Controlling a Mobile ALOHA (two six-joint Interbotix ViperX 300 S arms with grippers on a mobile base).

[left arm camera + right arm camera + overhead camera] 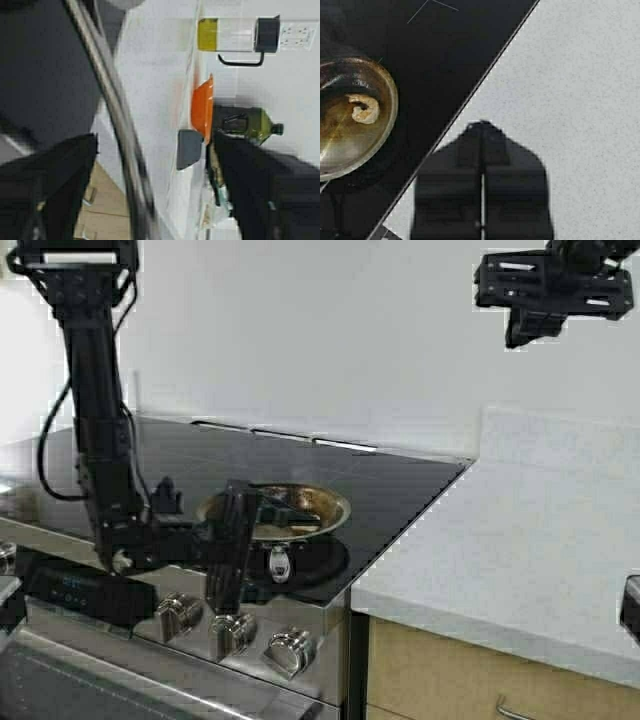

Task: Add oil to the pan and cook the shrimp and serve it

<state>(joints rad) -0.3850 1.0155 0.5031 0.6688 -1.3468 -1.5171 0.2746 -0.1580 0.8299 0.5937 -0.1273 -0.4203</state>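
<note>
Left arm at the pan's handle, right arm raised and idle.

I have the left gripper (238, 540) low at the front of the black cooktop (400, 480), its fingers open at the pan (300, 505) handle. The shrimp (364, 109) lies curled inside the pan. My right gripper (481, 175) hangs high over the pale countertop (540, 530), fingers pressed together on nothing. The left wrist view shows the oil (207, 34) in its glass carafe (235, 35), beside an orange bowl (202, 110).
</note>
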